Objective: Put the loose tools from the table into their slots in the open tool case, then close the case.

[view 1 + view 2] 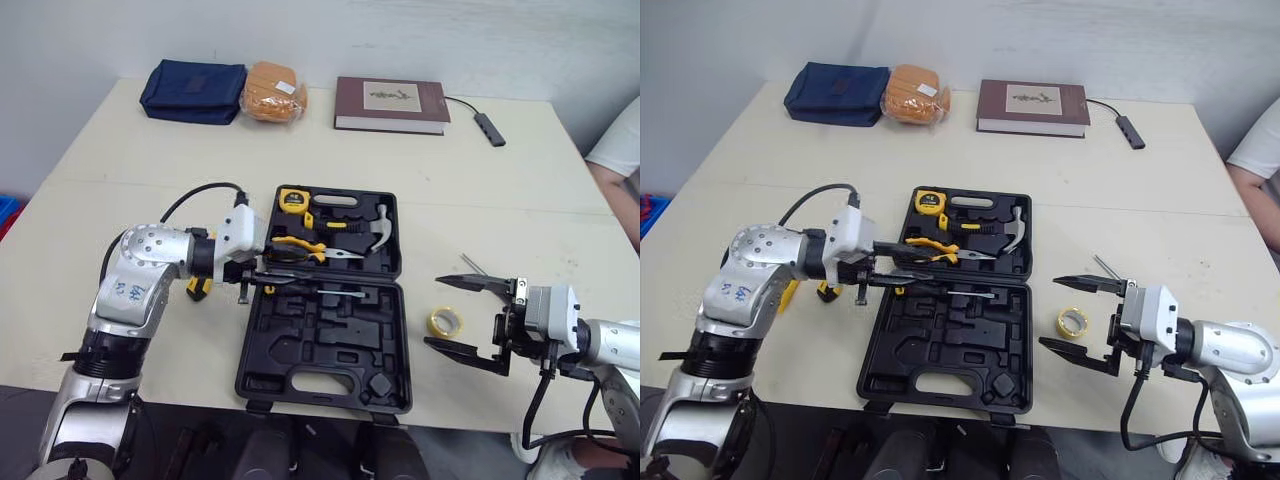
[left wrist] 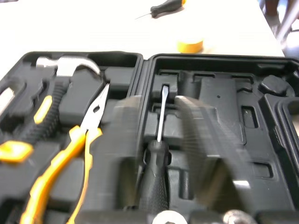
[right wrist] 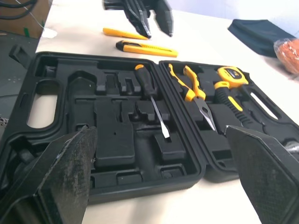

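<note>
Black moulded plastic makes up the open tool case (image 1: 247, 350), which lies at the middle of the counter (image 1: 120, 180) toward its near edge. The far half carries a tape measure (image 1: 292, 198), pliers (image 1: 300, 245) and a hammer (image 1: 378, 228).

A flat-blade screwdriver (image 3: 145, 84) lies in the near half, close along the hinge. Its long axis runs across the case, with the handle toward the case's left edge and the blade pointing right. It looks seated in its slot.

The left claw (image 1: 262, 276) hangs at that left edge, in line with the handle. Its fingers are slightly apart and grip nothing.

Just outside the same edge, on the counter and near this claw, lie a yellow utility knife (image 3: 145, 48) and a slimmer yellow tool (image 3: 125, 32). Both lie roughly parallel to the case's edge. They would fall to the left arm, which would have to come down across their narrow width.

On the counter right of the case sit a yellow tape roll (image 1: 445, 321) and, farther back, a small black-handled driver (image 2: 166, 6). The right claw (image 1: 1049, 312) is spread wide and empty, pointing toward the case. The roll is just beside its fingertips, though I cannot tell how high above it the claw stands. Loose tools remain on both sides, so the case cannot be closed yet.
</note>
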Action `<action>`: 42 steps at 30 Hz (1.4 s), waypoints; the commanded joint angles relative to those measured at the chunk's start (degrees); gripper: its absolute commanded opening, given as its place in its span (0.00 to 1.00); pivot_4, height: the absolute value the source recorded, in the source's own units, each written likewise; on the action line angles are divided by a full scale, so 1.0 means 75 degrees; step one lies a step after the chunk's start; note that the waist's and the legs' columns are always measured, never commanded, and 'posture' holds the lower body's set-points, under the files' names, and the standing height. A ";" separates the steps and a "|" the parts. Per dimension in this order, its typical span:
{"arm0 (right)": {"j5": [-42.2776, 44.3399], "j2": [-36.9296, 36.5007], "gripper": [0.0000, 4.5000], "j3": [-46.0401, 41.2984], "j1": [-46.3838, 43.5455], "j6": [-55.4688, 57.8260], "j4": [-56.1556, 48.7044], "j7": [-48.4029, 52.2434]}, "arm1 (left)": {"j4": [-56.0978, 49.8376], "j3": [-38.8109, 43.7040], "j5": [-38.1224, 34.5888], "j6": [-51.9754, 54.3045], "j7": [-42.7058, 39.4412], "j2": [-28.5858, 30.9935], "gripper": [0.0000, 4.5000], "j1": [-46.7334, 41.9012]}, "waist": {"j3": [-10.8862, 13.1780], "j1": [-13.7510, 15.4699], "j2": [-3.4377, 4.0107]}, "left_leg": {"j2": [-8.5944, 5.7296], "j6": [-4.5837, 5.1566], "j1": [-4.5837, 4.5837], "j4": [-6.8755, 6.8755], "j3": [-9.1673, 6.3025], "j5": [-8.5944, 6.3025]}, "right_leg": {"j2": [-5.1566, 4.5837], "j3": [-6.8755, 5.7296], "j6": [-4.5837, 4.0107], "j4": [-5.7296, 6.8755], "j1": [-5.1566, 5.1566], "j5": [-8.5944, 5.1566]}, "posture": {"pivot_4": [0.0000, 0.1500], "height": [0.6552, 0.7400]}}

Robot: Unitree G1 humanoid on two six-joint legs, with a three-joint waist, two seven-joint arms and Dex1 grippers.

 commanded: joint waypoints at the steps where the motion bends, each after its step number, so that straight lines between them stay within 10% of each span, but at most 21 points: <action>1: -0.0026 0.0087 1.00 -0.0057 0.0051 -0.0206 -0.0033 -0.0018 | 0.0195 0.0081 -0.0164 -0.0256 0.0317 -0.0327 0.01 0.0145 | 0.0000 0.0010 0.0000 | 0.0000 0.0000 0.0000 0.0000 0.0000 0.0000 | 0.0000 0.0000 0.0000 -0.0001 0.0000 0.0000 | 1.00 1.00; 33: -0.0306 0.0306 1.00 0.0030 0.0008 -0.0402 0.0085 -0.0158 | 0.0741 -0.2659 0.2580 0.1449 0.1577 0.0256 0.01 0.0413 | -0.0069 -0.0036 0.0073 | 0.0000 -0.0036 0.0065 -0.0026 0.0003 -0.0029 | -0.0004 0.0008 -0.0001 -0.0046 0.0052 0.0000 | 1.00 1.00; 42: -0.0320 0.0290 1.00 -0.0061 0.0055 -0.0404 0.0076 -0.0213 | 0.1073 -0.2172 0.1960 0.0582 0.1646 -0.0011 0.01 0.0588 | -0.0215 -0.0058 0.0153 | 0.0052 -0.0072 0.0177 -0.0049 0.0004 -0.0093 | -0.0005 0.0016 -0.0020 -0.0105 0.0162 -0.0011 | 1.00 1.00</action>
